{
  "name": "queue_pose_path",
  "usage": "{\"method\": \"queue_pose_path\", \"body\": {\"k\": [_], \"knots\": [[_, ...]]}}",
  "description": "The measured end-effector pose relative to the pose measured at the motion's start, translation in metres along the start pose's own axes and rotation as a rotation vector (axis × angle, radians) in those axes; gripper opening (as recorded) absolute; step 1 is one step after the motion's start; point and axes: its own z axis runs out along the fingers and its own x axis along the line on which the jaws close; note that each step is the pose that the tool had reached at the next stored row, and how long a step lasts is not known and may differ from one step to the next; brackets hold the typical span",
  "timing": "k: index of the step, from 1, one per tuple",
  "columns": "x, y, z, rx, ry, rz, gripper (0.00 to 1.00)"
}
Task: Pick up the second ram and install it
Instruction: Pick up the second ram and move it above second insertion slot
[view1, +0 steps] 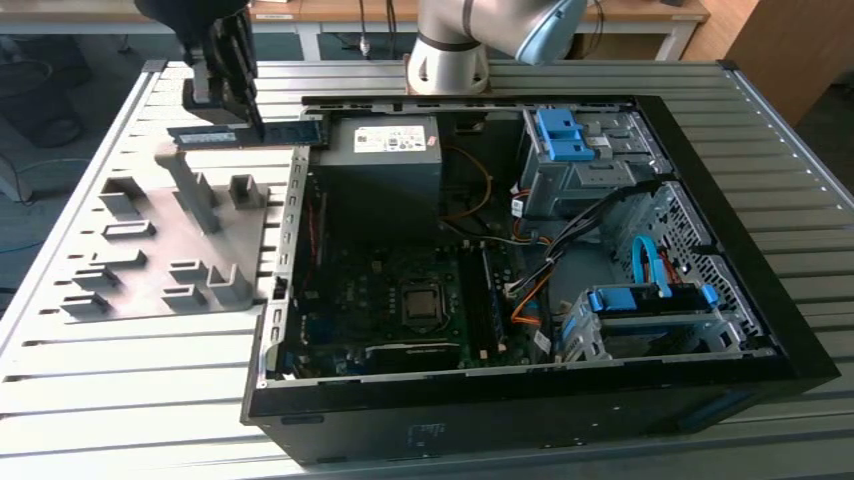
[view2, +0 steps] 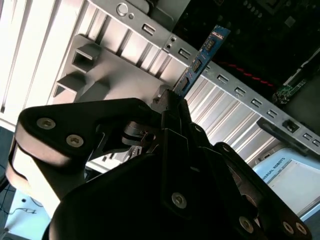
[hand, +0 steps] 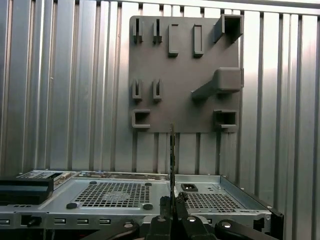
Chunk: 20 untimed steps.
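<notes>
Above the gap between the grey plate (view1: 147, 215) and the open computer case (view1: 534, 400), toward the exterior view's left and far side, the gripper (view1: 230, 112) hangs from above with its fingers clenched on the memory stick (view1: 274, 131). The stick lies level and lengthwise, clear of the plate's upright blocks below it, and one end reaches just over the case's far left corner. Both plate and case sit on a ribbed metal table (view1: 134, 400), with the arm's base (view1: 447, 65) behind the case and blue brackets (view1: 561, 130) inside it toward the exterior view's right. In the second wrist view the gripper (view2: 172, 102) fills the foreground, and its fingers (view2: 182, 117) come together near the middle of the memory stick (view2: 202, 55). One half of the stick juts straight out beyond the fingertips, its blue board and labels showing, across the case's slotted metal rim (view2: 235, 92) and toward the dark motherboard (view2: 260, 35). The grey plate (view2: 115, 55) lies just beside that rim. In the first wrist view the memory stick (hand: 172, 160) appears edge-on as a thin dark line rising from between the tips of the gripper (hand: 172, 202). It is centred between them and upright in the picture. Behind it lie the meshed metal wall of the case (hand: 115, 192), then the grey plate (hand: 180, 85) flat on the table (hand: 50, 90).
</notes>
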Motion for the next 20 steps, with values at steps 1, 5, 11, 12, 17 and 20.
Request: {"method": "queue_pose_path", "body": {"k": [1, 5, 11, 12, 17, 20], "knots": [[0.0000, -0.0025, 0.0000, 0.0000, 0.0000, 0.000, 0.14], [0.0003, -0.0144, 0.0000, 0.0000, 0.0000, 0.000, 0.14], [0.0007, -0.0336, 0.0002, 0.0000, 0.0001, 0.000, 0.14], [0.0008, -0.0367, 0.0002, 0.0000, 0.0000, 0.000, 0.14], [0.0011, -0.0498, 0.0002, -0.0001, 0.0001, 0.000, 0.14], [0.0012, -0.0567, 0.0002, -0.0001, 0.0000, 0.000, 0.14]]}}
